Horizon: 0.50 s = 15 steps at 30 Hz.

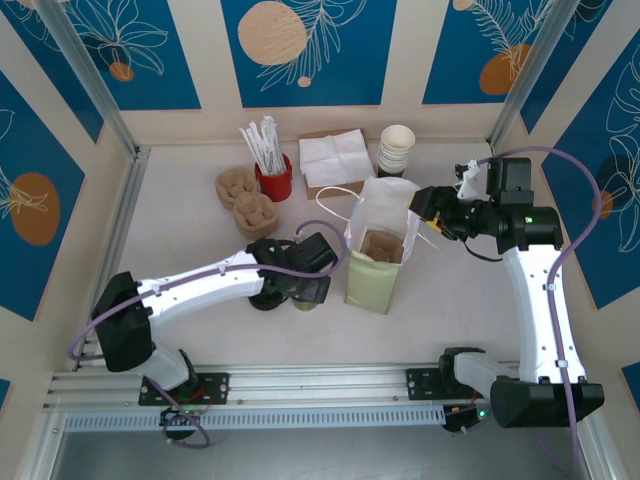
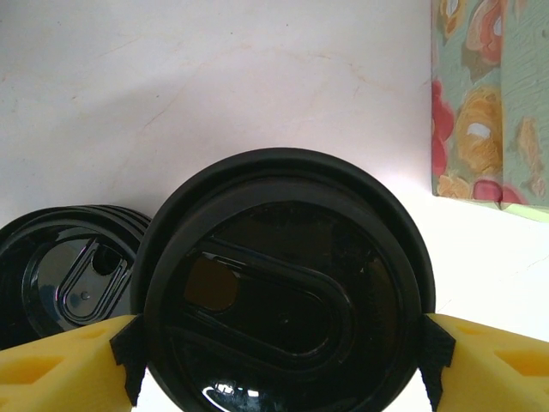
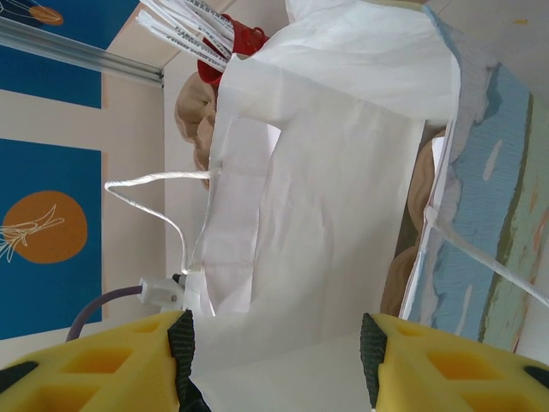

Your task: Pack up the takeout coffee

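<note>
Left gripper (image 2: 281, 365) straddles the takeout coffee (image 2: 283, 283). Its pads (image 2: 129, 365) sit at the black lid's rim on both sides; cannot tell if they squeeze. The cup stands on the table (image 1: 190, 230), left of the paper bag (image 1: 372, 275) and beside spare lids (image 2: 69, 275). Right gripper (image 3: 274, 352) is half apart at the bag's rim with the white wall between its fingers; grip unclear.

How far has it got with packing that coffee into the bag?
Done: the paper bag stands open, its white wall between the jaws of the right gripper. In hand: the left gripper straddles the takeout coffee, which sits on the table; grip unclear. Left: lifting it into the bag.
</note>
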Tool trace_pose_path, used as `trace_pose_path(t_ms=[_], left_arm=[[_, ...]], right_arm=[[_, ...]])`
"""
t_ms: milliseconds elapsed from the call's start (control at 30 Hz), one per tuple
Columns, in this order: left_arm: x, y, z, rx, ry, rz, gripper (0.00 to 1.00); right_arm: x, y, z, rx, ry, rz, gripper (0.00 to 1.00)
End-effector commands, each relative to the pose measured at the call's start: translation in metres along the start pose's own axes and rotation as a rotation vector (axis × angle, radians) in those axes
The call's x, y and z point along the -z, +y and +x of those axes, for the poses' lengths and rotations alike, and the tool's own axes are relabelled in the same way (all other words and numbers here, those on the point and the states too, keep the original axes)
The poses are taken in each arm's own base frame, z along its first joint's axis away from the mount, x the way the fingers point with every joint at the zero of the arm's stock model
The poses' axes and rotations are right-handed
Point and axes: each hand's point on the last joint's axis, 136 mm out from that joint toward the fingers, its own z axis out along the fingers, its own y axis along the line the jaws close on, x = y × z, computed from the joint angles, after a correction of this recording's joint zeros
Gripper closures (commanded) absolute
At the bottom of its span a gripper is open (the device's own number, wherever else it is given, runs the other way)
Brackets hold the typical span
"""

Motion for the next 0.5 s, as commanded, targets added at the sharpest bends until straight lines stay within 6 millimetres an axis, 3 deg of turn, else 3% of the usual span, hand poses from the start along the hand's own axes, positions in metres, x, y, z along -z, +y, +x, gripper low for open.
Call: trace_pose_path(t_ms=[0, 467], left_arm=[[0.0012, -0.0019, -0.0036, 0.012, -0.021, -0.012, 0.19], [-0.0067, -0.0033, -0.0027, 0.016, -0.03, -0.007, 0.22]], right_arm=[[0.0017, 0.005, 0.007, 0.029, 0.015, -0.027, 0.44], [-0.0018, 0.0018, 0.0083, 0.024, 0.024, -0.024, 0.43]])
